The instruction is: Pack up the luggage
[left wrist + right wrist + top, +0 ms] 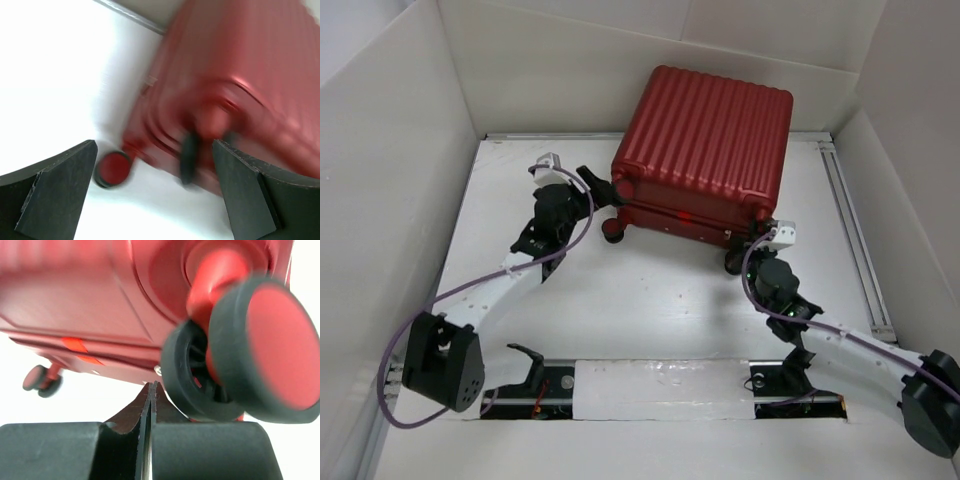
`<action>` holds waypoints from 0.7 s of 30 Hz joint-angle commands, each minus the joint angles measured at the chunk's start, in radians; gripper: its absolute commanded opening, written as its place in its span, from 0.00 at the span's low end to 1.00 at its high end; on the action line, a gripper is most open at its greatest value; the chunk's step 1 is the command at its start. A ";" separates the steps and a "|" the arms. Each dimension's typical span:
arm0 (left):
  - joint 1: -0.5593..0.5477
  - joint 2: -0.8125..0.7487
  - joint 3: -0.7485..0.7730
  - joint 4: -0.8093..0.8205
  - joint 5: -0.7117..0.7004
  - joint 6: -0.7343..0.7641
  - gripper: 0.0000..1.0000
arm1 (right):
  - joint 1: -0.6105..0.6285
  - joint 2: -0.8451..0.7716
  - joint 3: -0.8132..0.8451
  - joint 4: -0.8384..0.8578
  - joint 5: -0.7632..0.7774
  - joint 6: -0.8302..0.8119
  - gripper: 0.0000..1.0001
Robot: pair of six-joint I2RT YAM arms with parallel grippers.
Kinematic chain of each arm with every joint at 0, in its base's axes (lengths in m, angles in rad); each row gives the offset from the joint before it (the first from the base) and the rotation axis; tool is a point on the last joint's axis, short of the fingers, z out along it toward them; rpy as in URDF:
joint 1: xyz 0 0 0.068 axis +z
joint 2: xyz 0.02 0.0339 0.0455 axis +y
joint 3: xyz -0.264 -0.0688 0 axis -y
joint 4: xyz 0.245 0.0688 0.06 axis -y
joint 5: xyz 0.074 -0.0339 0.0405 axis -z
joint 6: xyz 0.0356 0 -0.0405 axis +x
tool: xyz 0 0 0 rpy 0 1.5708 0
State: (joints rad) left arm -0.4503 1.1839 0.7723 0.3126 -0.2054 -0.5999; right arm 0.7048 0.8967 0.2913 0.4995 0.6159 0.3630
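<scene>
The luggage [705, 145], a red ribbed hard-shell suitcase, lies shut and flat at the back of the white table. My left gripper [603, 190] is open at its front left corner, beside the wheels there. In the left wrist view the case [240, 75] is blurred, a red-hubbed wheel [114, 168] and a dark wheel [189, 155] lie between the spread fingers [60, 190], and nothing is held. My right gripper [750, 250] is shut and empty at the front right corner. Its closed tips [151, 390] sit just in front of the case [75, 295], beside a double wheel [250, 350].
White walls [400, 150] box in the table on three sides. A metal rail [850, 230] runs along the right side. A slotted strip [660, 385] with a black hook [525, 355] lies between the arm bases at the near edge.
</scene>
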 commanded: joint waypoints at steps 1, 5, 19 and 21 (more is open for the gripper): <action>0.053 0.072 0.067 -0.014 0.075 0.012 0.99 | -0.024 -0.047 0.003 -0.024 -0.065 -0.004 0.00; 0.053 0.115 0.067 0.127 0.199 0.038 0.98 | -0.024 -0.036 0.003 -0.036 -0.105 -0.004 0.00; 0.013 0.050 0.049 0.246 0.333 0.060 0.95 | -0.033 0.030 0.003 -0.067 -0.099 0.022 0.48; 0.013 -0.009 0.035 0.246 0.308 0.060 0.95 | -0.044 0.070 0.018 -0.067 -0.099 0.031 0.60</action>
State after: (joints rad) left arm -0.3946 1.3048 0.8040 0.3866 -0.0040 -0.5190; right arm 0.6792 0.9272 0.2905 0.4427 0.5014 0.3782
